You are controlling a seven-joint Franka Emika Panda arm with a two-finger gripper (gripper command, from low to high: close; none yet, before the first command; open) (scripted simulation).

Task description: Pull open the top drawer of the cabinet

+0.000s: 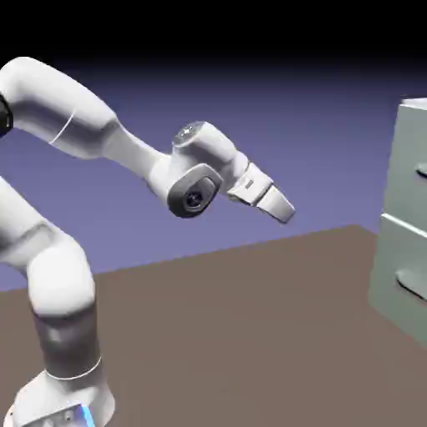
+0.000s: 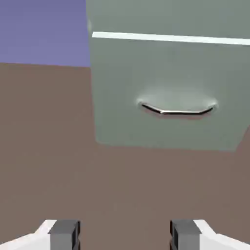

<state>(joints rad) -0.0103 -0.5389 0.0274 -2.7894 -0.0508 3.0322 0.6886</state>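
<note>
The pale grey-green cabinet [image 1: 404, 217] stands at the exterior view's right edge, cut off by the frame. Its top drawer [image 1: 410, 163] is flush and closed, with a dark handle [image 1: 422, 171] at the very edge. My gripper [image 1: 285, 212] hangs in the air well short of the cabinet, tilted down toward it. In the hand view my gripper [image 2: 124, 237] is open with nothing between its grey fingertips [image 2: 63, 233]. Only the bottom strip of the top drawer [image 2: 166, 17] shows there, above a bright seam; its handle is out of that view.
The lower drawer [image 2: 166, 93] fills the hand view's upper right, its dark bar handle [image 2: 177, 110] plain to see. The same drawer [image 1: 399, 275] sits under the top one in the exterior view. The brown table [image 1: 250, 334] runs between the arm and the cabinet.
</note>
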